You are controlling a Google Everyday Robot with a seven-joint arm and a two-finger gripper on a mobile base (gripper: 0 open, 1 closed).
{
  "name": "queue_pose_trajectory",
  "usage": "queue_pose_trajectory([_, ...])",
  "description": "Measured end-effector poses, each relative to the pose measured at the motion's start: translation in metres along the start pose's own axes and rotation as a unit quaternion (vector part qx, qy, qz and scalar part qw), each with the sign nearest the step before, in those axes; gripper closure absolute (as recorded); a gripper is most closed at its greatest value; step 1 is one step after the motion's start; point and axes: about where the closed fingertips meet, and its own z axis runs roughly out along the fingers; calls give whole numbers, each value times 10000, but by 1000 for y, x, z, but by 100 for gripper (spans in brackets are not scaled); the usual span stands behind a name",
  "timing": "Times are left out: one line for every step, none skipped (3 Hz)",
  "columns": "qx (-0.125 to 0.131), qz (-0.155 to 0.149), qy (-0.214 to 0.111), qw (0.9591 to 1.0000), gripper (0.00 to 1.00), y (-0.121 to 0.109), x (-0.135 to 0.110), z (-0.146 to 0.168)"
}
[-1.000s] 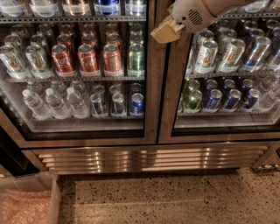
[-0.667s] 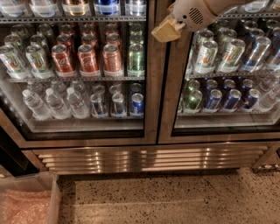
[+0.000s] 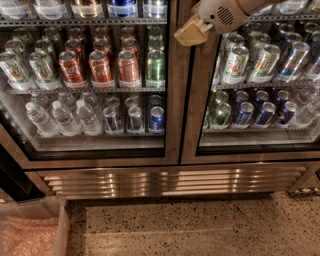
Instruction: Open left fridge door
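Note:
The left fridge door (image 3: 172,100) is a glass pane in a brushed steel frame and stands shut, flush with the matching right door (image 3: 192,110). Behind its glass are shelves of cans and water bottles. My gripper (image 3: 189,34) comes in from the top right on a white arm (image 3: 225,14). Its tan tip hangs in front of the centre seam, over the inner edge of the two doors, near the top of the view.
A steel vent grille (image 3: 170,180) runs under both doors. A clear plastic bin (image 3: 32,232) with pink wrap stands on the speckled floor (image 3: 200,225) at the lower left. A dark gap shows left of the fridge.

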Motion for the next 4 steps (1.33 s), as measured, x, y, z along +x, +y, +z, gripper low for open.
queue_pose_trajectory([0,0,0,10000,100,-3,0,-1])
queue_pose_trajectory([0,-1,-1,10000,100,-4,0,-2])
queue_pose_trajectory([-1,-17,-12,10000,100,-4,-1,-3])
queue_pose_trajectory([-1,-33,-29,10000,100,-6,-1,-3])
